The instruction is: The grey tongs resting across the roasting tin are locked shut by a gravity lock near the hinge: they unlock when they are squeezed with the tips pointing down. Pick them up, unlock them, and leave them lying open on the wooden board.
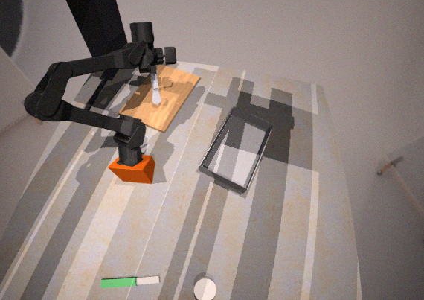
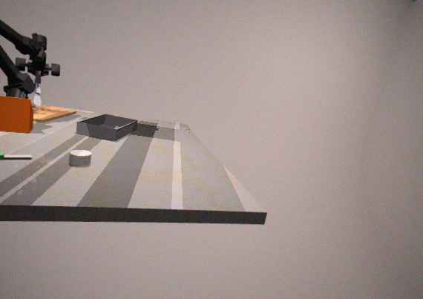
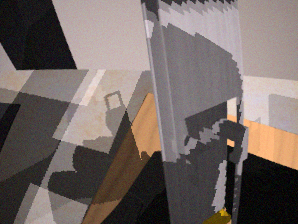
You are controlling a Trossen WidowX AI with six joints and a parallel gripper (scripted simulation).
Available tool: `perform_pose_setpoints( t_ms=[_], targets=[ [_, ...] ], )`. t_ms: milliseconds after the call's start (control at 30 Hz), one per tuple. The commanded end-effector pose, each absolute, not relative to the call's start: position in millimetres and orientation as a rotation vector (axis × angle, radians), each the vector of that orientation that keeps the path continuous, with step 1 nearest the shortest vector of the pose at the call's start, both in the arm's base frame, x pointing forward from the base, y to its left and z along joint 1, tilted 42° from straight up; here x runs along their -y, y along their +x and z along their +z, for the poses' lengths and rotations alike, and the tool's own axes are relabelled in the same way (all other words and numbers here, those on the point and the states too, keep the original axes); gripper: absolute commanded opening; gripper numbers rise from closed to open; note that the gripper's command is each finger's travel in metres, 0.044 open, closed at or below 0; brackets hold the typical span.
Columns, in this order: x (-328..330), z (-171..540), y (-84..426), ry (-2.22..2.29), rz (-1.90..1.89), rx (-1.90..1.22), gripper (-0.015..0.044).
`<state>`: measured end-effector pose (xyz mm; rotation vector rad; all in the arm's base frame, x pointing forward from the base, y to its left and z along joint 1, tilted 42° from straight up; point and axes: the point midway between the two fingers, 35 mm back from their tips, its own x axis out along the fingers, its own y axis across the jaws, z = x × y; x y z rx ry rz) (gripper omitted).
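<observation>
My gripper (image 1: 153, 70) (image 2: 38, 70) (image 3: 186, 156) is shut on the grey tongs (image 1: 156, 97) (image 2: 37, 97) (image 3: 195, 65). The tongs hang from it over the wooden board (image 1: 164, 123) (image 2: 57, 113) (image 3: 275, 145), with their pale tips pointing down. In the exterior view they look near upright, with the tips a little above the board. The two arms look close together; whether they are unlocked I cannot tell. A yellow part (image 3: 219, 218) shows near the hinge in the wrist view. The roasting tin (image 1: 223, 182) (image 2: 97, 131) holds nothing and stands apart from the board.
An orange block (image 1: 135, 171) (image 2: 15, 115) sits at the arm's base. A black column (image 1: 94, 15) (image 3: 37, 35) rises behind the board. A green and white bar (image 1: 119, 282) (image 2: 18, 156) and a white cylinder (image 1: 204, 289) (image 2: 80, 158) lie far from the arm.
</observation>
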<state>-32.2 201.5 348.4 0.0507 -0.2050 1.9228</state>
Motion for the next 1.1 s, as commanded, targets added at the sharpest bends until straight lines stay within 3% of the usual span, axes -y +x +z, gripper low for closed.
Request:
perform_pose_setpoints(
  t_ms=[0, 733, 1067],
  targets=[
    [-200.7, 349.4, -33.1, 0.055, 1.929, 0.209, -0.0150],
    [-202.7, 350.0, -32.5, 0.048, 1.926, 0.196, -0.0150],
    [-220.6, 352.3, -30.3, -0.028, 1.905, 0.051, -0.0150]
  ],
)
